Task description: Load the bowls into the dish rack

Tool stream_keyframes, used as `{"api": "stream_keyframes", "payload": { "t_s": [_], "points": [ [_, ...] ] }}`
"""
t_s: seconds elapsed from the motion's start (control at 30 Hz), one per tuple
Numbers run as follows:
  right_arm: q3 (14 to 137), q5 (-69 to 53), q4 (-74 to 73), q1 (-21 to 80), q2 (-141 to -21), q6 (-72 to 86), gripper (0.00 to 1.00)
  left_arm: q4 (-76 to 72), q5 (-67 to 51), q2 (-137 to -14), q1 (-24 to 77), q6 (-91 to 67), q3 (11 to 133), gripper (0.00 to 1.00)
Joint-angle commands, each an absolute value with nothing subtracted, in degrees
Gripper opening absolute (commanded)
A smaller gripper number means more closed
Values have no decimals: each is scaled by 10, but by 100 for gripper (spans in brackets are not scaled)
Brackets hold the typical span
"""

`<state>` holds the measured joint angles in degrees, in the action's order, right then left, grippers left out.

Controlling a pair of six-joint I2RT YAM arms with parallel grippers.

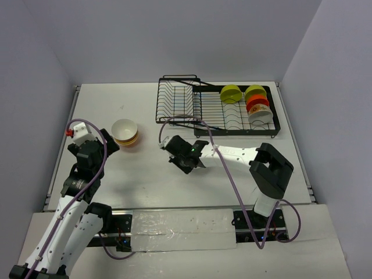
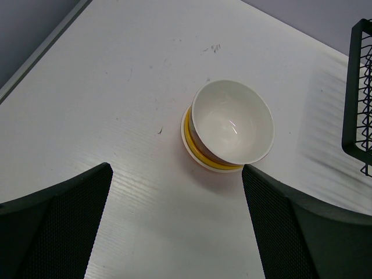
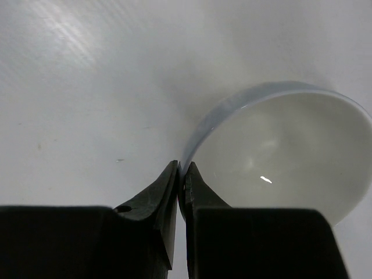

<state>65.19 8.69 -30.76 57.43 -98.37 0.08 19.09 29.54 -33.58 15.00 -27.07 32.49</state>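
While the right gripper [image 3: 181, 171] hangs over the middle of the white table [image 1: 151, 192], near the front edge of the black wire dish rack [image 1: 197, 110], its two black fingers [image 3: 157, 197] are pinched together on the rim of a small, round, glossy white bowl [image 3: 290, 157]. One finger lies inside the wall and one outside. The bowl's hollow is turned toward the wrist camera.

The left gripper [image 2: 177, 170] stands wide open, holding nothing, just short of a nested stack of bowls [image 2: 232, 125]. The stack is white inside, banded yellow and orange outside, and rests on the table well to the left of the rack.

Four more bowls stand on edge among the prongs at the rack's right end: a lime-green bowl [image 1: 231, 93], a yellow-green bowl [image 1: 254, 91], an orange-red bowl [image 1: 256, 104] and a white-faced bowl [image 1: 261, 115].

Handling, as a judgement: these bowls look rigid, light and glazed, hence slippery and liable to chip against wire. The thin rim is the only practical hold. A one-point rim pinch lets the bowl swing, so it calls for a deep bite and slow moves. On the stack, take the raised edge of the top bowl, since the lower one may cling.
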Motion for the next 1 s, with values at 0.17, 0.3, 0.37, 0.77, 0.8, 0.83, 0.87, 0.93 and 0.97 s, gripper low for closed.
{"api": "stream_keyframes", "payload": {
  "t_s": [0.17,0.3,0.37,0.77,0.8,0.83,0.87,0.93,0.97],
  "points": [
    [637,170,-299,535,-955,74,0,163,281,-337,152,-266,336,99],
    [643,164,-315,528,-962,91,0,161,280,-337,152,-265,335,99],
    [652,161,-327,526,-969,97,6,161,279,-337,152,-265,336,99],
    [680,135,-340,524,-961,66,42,158,279,-340,152,-265,336,99],
    [680,133,-340,523,-962,61,43,159,279,-340,152,-265,336,99],
    [681,130,-339,523,-962,56,43,158,280,-340,152,-265,335,99],
    [682,129,-340,524,-961,55,43,159,280,-339,152,-265,336,99],
    [683,127,-342,523,-959,49,43,159,279,-340,152,-265,335,99],
    [682,125,-342,523,-959,46,43,159,280,-340,152,-265,336,99]
  ]
}}
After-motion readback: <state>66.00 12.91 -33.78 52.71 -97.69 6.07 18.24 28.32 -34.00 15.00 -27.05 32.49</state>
